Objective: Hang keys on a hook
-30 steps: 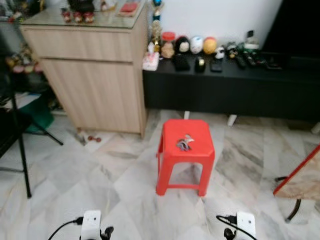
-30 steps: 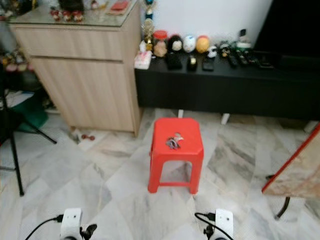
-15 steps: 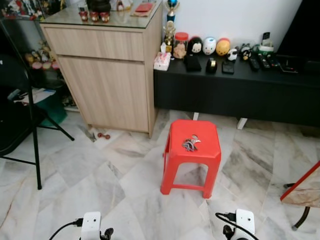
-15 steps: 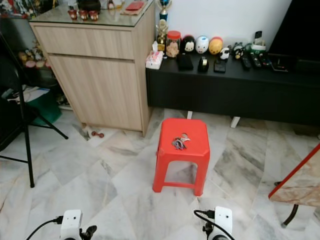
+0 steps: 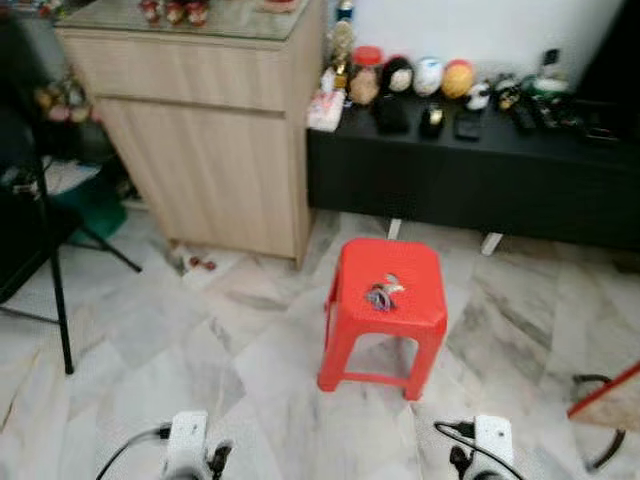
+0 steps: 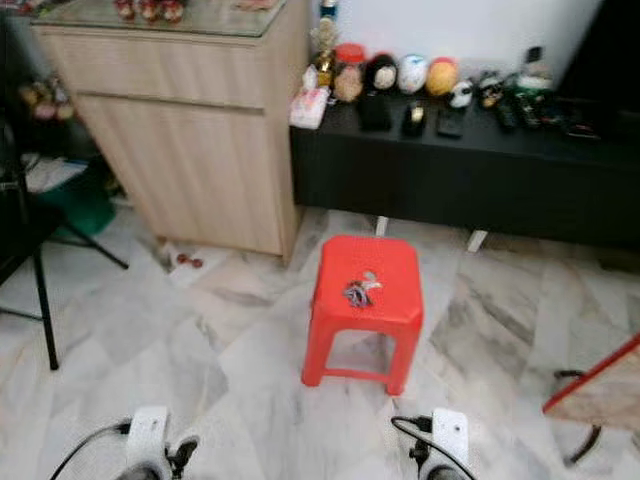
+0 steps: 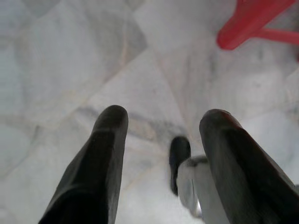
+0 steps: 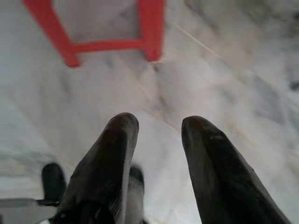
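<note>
Lying on the red stool in the middle of the marble floor, the keys rest untouched. Both arms hang idle near the robot — left gripper and right gripper each parted, gripping nothing. Farther off stand a wooden cabinet and a black shelf.

Head eyes look down at the red stool; wrist cameras face floor

Bright, even indoor light; all views softly blurred, wrist views most.
</note>
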### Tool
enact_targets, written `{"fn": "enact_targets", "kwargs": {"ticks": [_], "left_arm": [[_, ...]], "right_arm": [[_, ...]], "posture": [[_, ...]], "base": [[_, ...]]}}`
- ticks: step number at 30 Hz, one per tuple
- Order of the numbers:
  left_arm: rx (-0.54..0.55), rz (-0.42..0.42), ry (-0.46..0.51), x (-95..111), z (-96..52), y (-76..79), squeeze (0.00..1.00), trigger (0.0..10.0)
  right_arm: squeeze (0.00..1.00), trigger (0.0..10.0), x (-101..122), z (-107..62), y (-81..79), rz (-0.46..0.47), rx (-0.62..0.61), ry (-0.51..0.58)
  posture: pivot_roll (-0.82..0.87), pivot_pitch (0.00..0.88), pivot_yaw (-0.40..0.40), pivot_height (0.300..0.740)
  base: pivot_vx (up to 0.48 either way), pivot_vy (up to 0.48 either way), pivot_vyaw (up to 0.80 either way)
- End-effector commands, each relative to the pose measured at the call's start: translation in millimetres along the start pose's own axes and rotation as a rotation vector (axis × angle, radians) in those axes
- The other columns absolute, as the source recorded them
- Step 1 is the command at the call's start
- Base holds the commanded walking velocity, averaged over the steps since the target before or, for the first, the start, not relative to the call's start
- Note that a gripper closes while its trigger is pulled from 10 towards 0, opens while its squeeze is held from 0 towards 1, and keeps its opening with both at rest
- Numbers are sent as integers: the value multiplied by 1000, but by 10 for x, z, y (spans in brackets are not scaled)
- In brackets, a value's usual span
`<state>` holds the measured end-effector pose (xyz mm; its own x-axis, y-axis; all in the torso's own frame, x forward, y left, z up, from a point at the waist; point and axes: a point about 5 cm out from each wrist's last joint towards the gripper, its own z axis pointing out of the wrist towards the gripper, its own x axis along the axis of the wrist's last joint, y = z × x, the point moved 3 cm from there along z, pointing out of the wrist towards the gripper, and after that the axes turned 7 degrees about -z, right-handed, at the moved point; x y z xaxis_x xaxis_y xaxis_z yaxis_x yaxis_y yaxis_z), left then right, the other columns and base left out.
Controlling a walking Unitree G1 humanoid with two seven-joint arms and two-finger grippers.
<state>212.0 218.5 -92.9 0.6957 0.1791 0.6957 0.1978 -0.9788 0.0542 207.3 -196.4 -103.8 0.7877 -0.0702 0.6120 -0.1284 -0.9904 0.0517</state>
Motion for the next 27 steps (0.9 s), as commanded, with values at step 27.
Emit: {"fn": "enact_targets", "kwargs": {"ticks": [27], "left_arm": [[-5, -26, -5, -41, -7, 36, 0, 10000]], "right_arm": [[0, 10000, -45, -19, 57, 92, -10, 21]], "posture": [[125, 62, -29, 740]], "base": [[285, 0, 0]]}}
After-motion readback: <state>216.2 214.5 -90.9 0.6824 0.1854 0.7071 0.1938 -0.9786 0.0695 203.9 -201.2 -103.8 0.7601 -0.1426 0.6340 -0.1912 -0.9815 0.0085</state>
